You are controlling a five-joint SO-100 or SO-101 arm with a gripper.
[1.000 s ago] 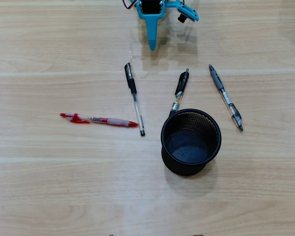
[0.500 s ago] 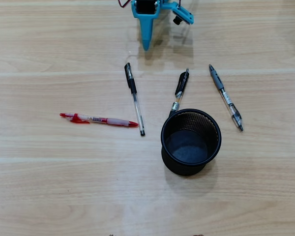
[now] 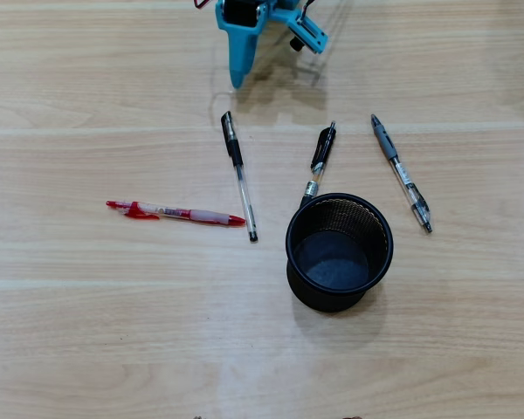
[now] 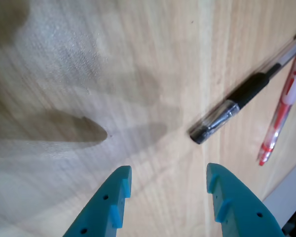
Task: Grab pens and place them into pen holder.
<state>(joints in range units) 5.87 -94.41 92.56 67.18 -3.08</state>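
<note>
— Where did the pens lie?
— All four lay flat on the wooden desk [image 3: 87, 332]: the red pen [image 3: 175, 212] at left, the black-capped pen [image 3: 239, 175] beside it, the short black pen [image 3: 319, 161] touching the mesh pen holder [image 3: 339, 253], the grey-sleeved pen [image 3: 401, 173] at right.
— And the blue pincer [image 4: 166, 183]?
— It hung open and empty above the desk, near the capped pen's end.
</note>
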